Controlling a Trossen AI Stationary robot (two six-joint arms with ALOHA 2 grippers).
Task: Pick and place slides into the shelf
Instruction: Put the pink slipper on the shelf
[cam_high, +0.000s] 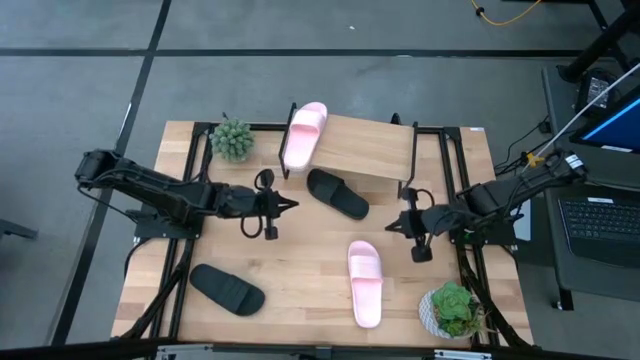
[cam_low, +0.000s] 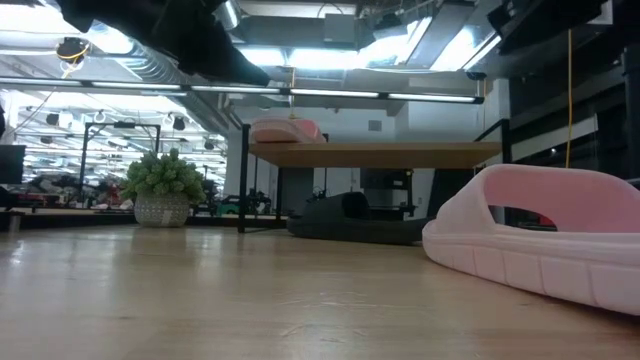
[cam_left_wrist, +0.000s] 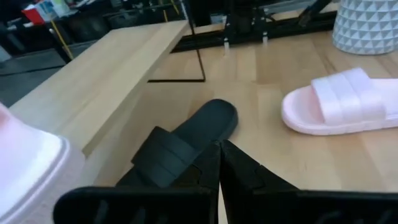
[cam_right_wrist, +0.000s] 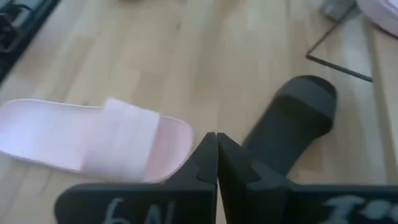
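My left hand clenched, empty, near black slide. Should spread fingers, grip strap squarely, lift onto shelf. Right hand clenched, moving.

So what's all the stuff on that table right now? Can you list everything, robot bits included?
Pink slide: one, pale pink, lying on the left end of the shelf top.
Second pink slide: one, pale pink, on the table near the front, right of centre.
Black slide: one, black, on the table at the shelf's front edge, partly under it.
Second black slide: one, black, on the table at the front left.
Shelf: one, light wood top on thin black legs, at the back of the table.
Small plant: one, green, back left corner.
Potted plant: one, green in a white pot, front right corner.
Table: one, light wood.
Left gripper: dark, shut, empty, beside the black slide.
Right gripper: dark, shut, empty, right of centre.
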